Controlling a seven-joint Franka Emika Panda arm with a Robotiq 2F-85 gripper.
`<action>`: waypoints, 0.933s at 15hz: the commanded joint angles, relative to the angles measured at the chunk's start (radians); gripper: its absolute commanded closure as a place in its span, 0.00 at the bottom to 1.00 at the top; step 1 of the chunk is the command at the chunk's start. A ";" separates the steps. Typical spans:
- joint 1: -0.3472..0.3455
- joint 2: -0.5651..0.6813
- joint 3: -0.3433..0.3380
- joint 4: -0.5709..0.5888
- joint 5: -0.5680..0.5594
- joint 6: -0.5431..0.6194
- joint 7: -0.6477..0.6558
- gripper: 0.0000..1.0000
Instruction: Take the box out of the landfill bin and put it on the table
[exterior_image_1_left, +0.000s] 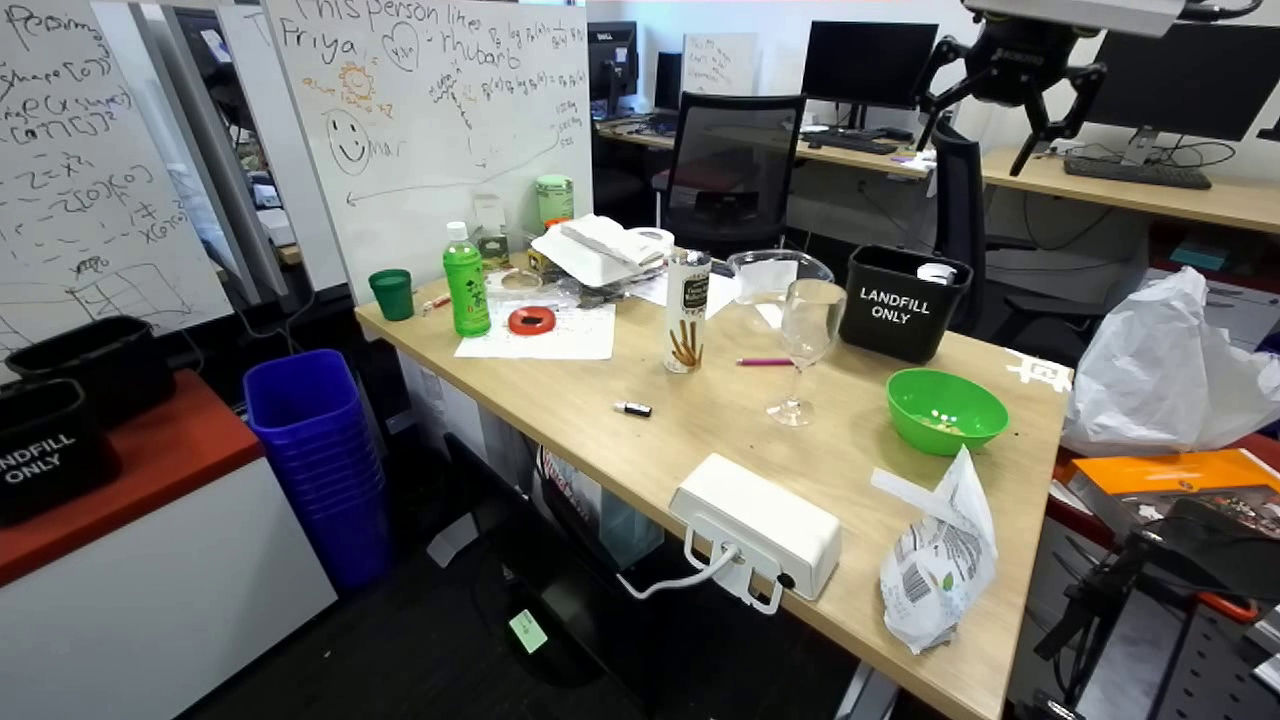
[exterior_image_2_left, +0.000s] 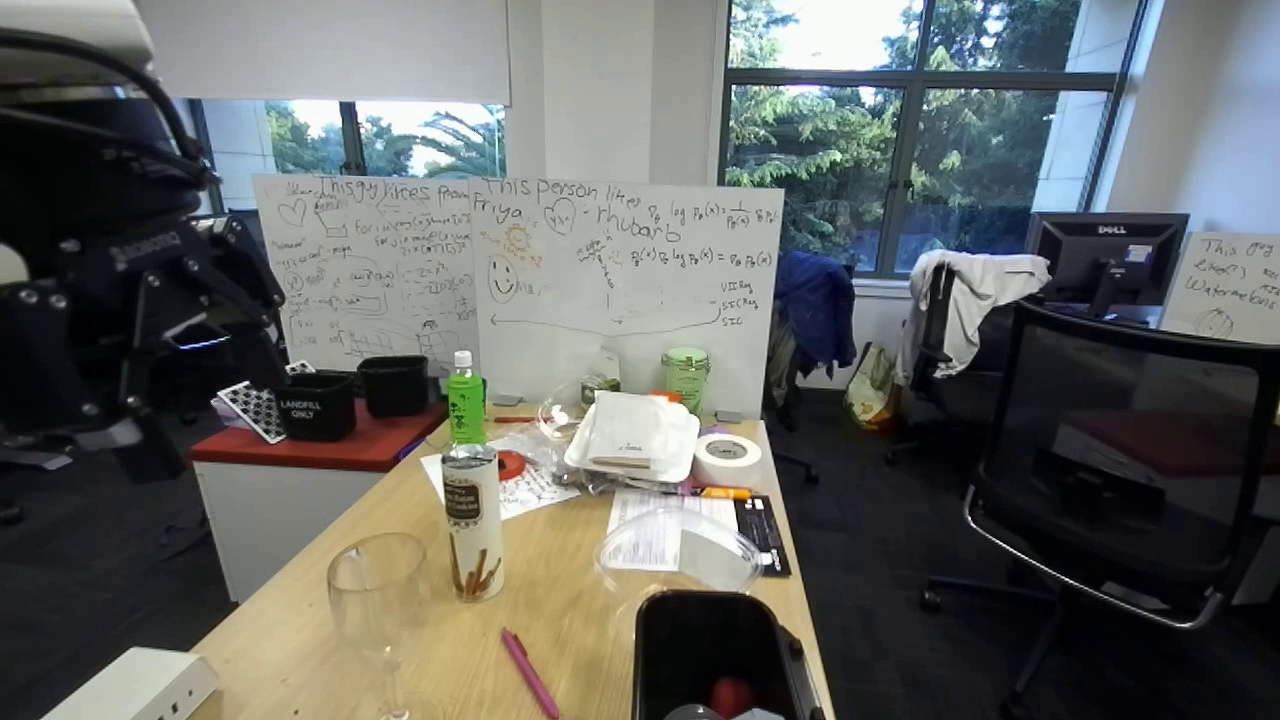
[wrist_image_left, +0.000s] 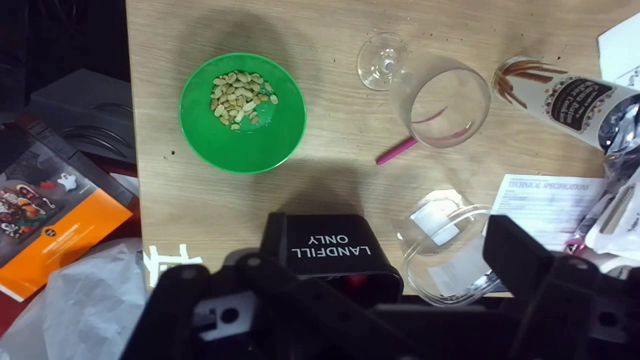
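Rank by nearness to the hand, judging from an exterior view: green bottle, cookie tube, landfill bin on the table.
1. Landfill bin: below the hand.
2. Cookie tube: near the middle of the table.
3. Green bottle: toward the whiteboard end.

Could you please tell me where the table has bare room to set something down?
On the table, bare wood lies between the wine glass, green bowl and white corded box, with more between the wine glass and small black tube. The whiteboard end is crowded: green bottle, papers, white tray.
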 joint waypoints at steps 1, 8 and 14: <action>-0.013 0.114 -0.005 0.057 -0.053 0.041 0.151 0.00; 0.015 0.389 -0.138 0.283 0.009 0.029 0.342 0.00; 0.026 0.466 -0.212 0.361 0.043 0.045 0.353 0.00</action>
